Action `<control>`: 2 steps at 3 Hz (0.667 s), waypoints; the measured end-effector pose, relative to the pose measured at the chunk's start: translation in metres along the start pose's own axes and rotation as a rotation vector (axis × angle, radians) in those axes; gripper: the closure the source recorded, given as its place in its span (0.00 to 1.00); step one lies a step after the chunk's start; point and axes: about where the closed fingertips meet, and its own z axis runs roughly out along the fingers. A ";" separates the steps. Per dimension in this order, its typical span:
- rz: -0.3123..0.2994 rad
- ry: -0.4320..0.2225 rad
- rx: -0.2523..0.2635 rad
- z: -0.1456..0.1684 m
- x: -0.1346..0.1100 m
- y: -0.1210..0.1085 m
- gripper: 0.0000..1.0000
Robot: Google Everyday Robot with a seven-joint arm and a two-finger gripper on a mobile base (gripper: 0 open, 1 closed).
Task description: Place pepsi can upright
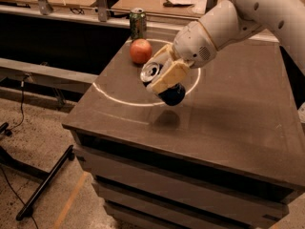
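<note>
The pepsi can [164, 86] is dark blue with a silver top. It is held tilted, silver top pointing left and up, a little above the dark table [228, 109]. My gripper [164, 73] is shut on the can, its cream-coloured fingers [169, 76] clamped across the can's side. The white arm comes in from the upper right. The can's shadow falls on the table just below it, just in front of a white circle marked on the tabletop.
A red apple [141, 51] sits on the table just left of the gripper. A green can [137, 23] stands upright at the table's far left corner. The table's left and front edges drop to the floor.
</note>
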 end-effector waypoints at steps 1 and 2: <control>0.074 -0.071 -0.037 0.000 0.002 0.005 1.00; 0.182 -0.107 -0.048 0.002 0.007 0.015 1.00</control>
